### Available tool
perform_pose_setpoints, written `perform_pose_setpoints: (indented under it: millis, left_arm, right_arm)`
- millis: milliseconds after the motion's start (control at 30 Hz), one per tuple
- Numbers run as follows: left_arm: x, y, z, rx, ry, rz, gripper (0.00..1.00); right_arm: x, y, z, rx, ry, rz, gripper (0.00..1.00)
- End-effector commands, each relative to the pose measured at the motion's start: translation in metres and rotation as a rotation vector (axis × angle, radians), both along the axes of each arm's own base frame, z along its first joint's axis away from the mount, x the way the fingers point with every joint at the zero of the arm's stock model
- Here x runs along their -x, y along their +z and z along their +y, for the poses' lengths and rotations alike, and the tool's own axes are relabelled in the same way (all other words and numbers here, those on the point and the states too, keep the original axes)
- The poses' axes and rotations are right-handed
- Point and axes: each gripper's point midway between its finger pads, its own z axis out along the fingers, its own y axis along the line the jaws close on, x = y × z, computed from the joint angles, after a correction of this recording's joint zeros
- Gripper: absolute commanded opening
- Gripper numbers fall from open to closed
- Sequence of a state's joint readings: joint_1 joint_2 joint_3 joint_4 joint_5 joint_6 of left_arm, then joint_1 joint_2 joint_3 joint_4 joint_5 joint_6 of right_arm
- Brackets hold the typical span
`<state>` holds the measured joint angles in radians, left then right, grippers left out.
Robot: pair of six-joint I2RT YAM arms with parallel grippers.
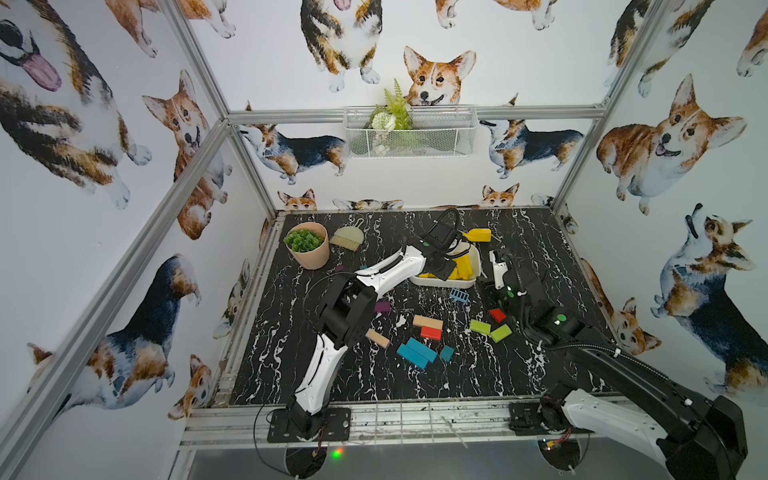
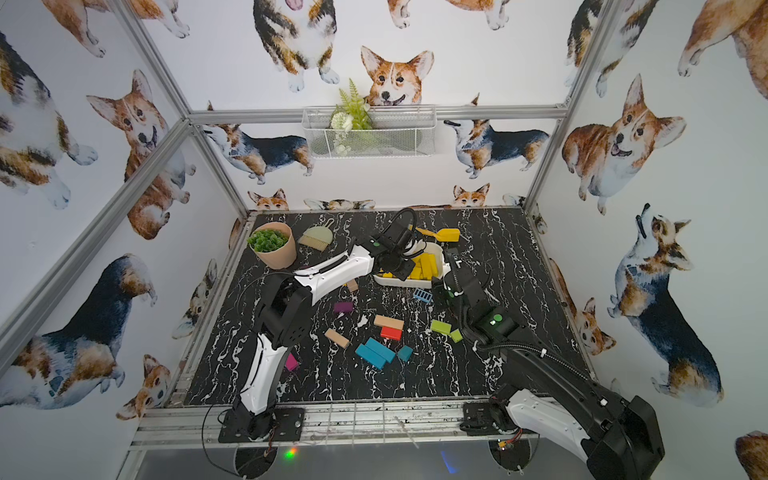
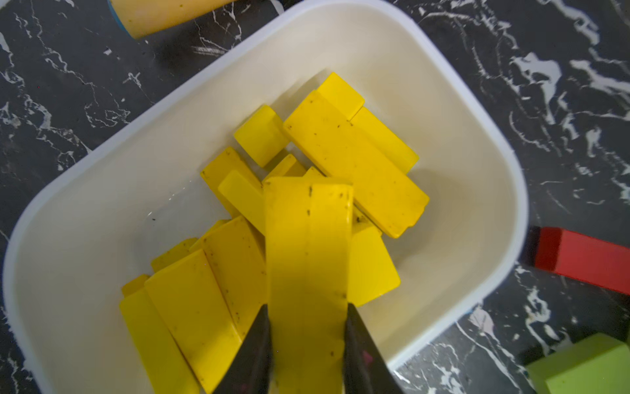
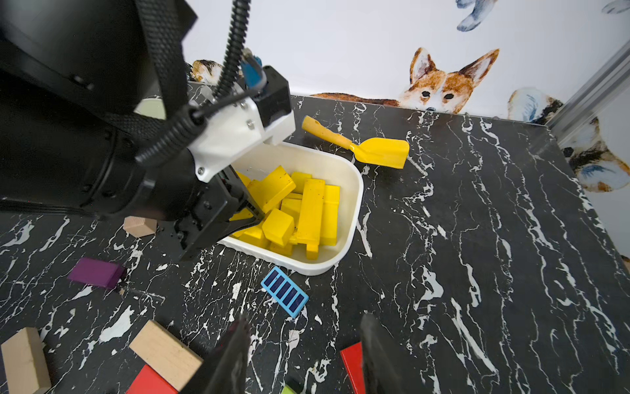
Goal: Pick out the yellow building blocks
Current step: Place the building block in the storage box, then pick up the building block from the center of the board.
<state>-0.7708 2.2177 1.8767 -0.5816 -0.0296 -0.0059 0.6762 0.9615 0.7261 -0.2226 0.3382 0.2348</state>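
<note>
Yellow building blocks (image 3: 354, 163) lie heaped in the white tub (image 1: 446, 284), which stands on the far side of the table (image 1: 374, 395), a little right of centre. The left claw (image 3: 306, 307) is clamped on one further yellow bar (image 3: 306, 238), held over the heap and not yet let go. The right claw (image 4: 305, 319) hangs just near and right of the tub, fingers apart, holding nothing. No yellow block shows loose on the table in either top view, so the sorting looks all but done. By my judgement only the release of the held bar is left.

Count:
- **Tub:** at least ten yellow pieces visible; they overlap, so no exact figure can be given.
- **Held:** one.
- **Loose on the table:** two red blocks (image 1: 431, 332), two green blocks (image 1: 480, 327), three blue blocks (image 1: 422, 349), three bare wood blocks (image 1: 427, 321), two purple blocks (image 2: 343, 306) and one blue slatted piece (image 1: 459, 296).
- **Other:** one yellow toy shovel (image 1: 478, 235) lies just beyond the tub; it is not a block.
</note>
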Motion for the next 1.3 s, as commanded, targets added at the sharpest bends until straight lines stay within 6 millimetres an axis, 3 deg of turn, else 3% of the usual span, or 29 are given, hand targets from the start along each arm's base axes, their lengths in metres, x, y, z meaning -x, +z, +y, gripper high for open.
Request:
perform_pose_setpoints:
  millis: [0,267,500,700,800,933,1067,1267]
  left_arm:
    - [-0.005,-0.008,0.009,-0.072,0.004,-0.020,0.14]
    - [-0.002,-0.009,0.011,-0.095,-0.028,-0.024,0.32]
    - [0.003,0.016,0.014,-0.049,-0.042,-0.074,0.63]
    - [0.013,0.057,0.016,0.033,-0.066,-0.138,0.64]
    - [0.016,0.089,0.024,0.093,-0.046,-0.218,0.62]
    - [0.020,0.123,0.048,0.166,0.030,-0.333,0.58]
    - [0.020,0.136,0.092,0.221,0.207,-0.397,0.53]
    - [0.015,0.100,0.151,0.280,0.448,-0.246,0.50]
  right_arm:
    - [0.000,-0.003,0.001,-0.004,-0.005,0.014,0.54]
    - [-0.002,-0.001,0.000,0.005,-0.012,0.012,0.54]
    - [-0.003,0.001,-0.001,0.005,-0.025,0.008,0.54]
    - [-0.006,0.001,0.000,0.005,-0.025,0.006,0.54]
    - [-0.008,-0.001,0.006,0.006,-0.012,0.018,0.54]
    - [-0.014,0.000,0.019,-0.004,0.024,0.030,0.54]
    - [-0.024,-0.003,0.035,-0.011,0.057,0.053,0.54]
    - [-0.032,-0.005,0.052,-0.025,0.084,0.083,0.54]
